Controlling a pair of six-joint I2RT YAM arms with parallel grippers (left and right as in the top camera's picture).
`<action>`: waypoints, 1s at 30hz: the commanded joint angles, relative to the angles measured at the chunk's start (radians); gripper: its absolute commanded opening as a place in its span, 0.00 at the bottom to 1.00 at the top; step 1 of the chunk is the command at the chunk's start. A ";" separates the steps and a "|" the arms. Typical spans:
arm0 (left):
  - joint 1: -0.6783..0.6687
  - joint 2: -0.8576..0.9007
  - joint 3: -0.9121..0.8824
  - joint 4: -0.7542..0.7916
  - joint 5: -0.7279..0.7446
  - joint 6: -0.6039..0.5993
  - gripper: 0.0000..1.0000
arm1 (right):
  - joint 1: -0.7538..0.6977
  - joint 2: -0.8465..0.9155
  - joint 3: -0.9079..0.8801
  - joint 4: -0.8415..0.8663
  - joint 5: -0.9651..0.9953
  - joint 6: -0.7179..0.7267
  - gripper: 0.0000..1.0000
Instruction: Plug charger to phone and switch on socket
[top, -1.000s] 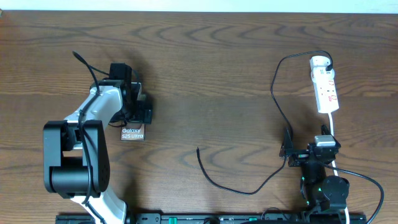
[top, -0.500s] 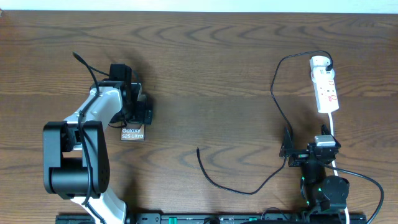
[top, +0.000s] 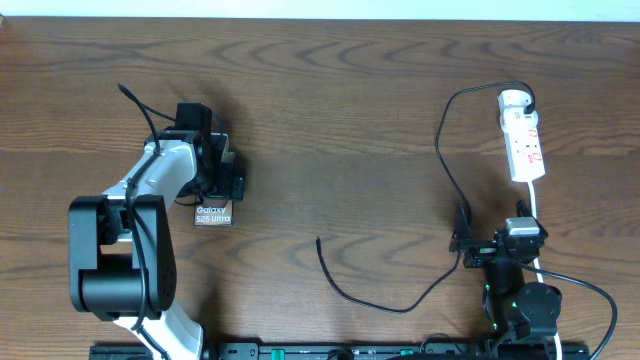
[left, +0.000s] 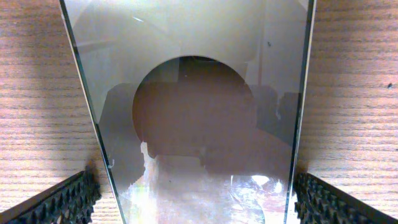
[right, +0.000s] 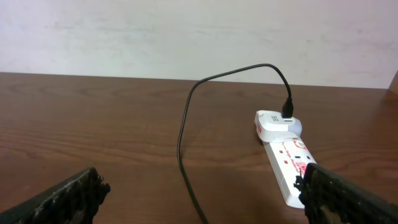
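Phone (top: 213, 213) lettering reads "Galaxy S25 Ultra".

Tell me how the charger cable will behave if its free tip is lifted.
Likely floppy: the charger cable lies in loose curves on the table, so it should sag and trail. Probably light, being thin. Its far end looks plugged in at the power strip, so a hard pull may drag that.

I count one phone (top: 213, 213), one charger cable (top: 438, 145) and one power strip (top: 523, 140) with a single white cord (top: 533, 200) — plus two robot arms, left arm (top: 150, 190) and right arm (top: 515, 290), on one table (top: 340, 110).
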 joint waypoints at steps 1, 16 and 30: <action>0.002 0.027 -0.032 0.016 -0.028 0.017 0.99 | 0.005 -0.005 -0.001 -0.004 0.000 -0.008 0.99; 0.002 0.027 -0.032 0.018 -0.028 0.017 0.98 | 0.005 -0.005 -0.001 -0.004 0.000 -0.008 0.99; 0.002 0.027 -0.032 0.016 -0.028 0.016 0.97 | 0.005 -0.005 -0.001 -0.004 0.000 -0.008 0.99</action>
